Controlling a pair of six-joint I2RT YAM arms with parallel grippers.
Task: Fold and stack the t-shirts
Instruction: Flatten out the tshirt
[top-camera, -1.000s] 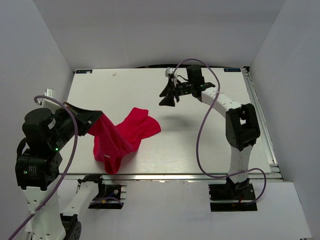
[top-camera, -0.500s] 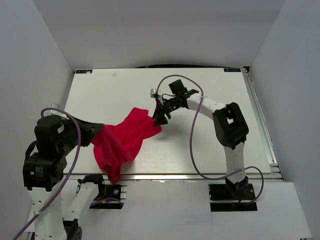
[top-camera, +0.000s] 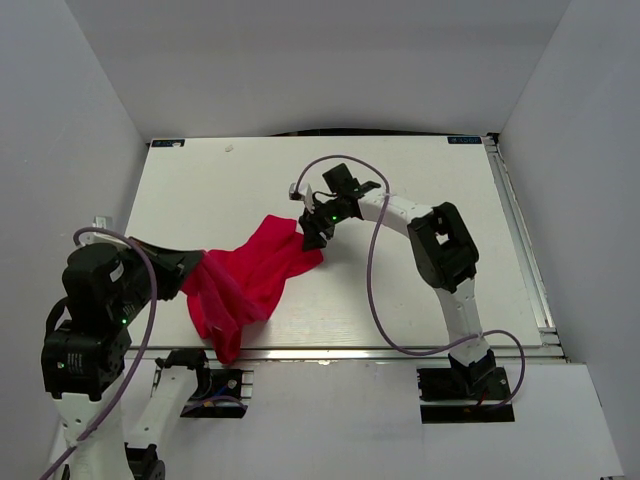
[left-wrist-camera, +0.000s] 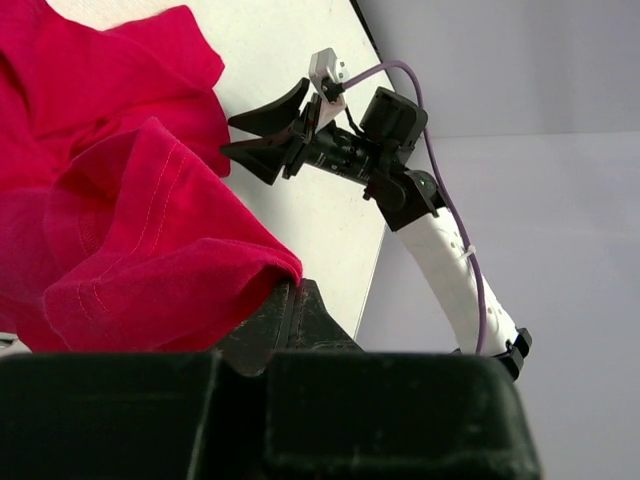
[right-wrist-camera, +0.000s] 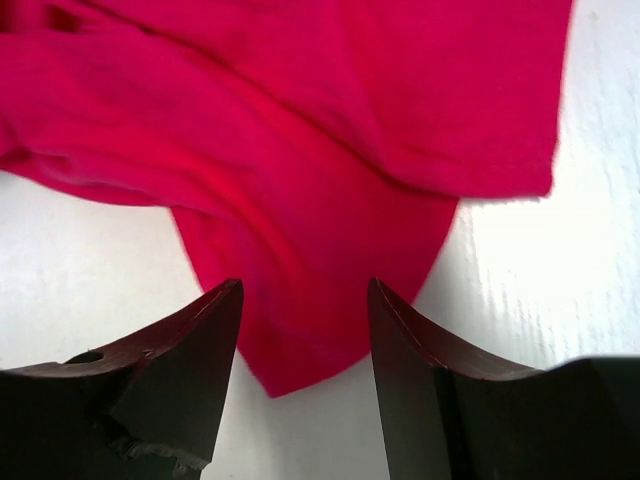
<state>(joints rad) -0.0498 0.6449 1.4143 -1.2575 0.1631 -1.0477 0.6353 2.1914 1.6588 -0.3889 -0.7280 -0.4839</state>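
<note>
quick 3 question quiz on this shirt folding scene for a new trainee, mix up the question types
1. True or false: the left pincer is shut on the t-shirt.
2. Pick one. The right pincer is: A) shut on a fold of cloth; B) open at a corner of the t-shirt; C) parked at the far edge, away from the cloth.
3. Short answer: how many pieces of cloth are on the table?

Key: 1 true; 2 B; 3 one.
</note>
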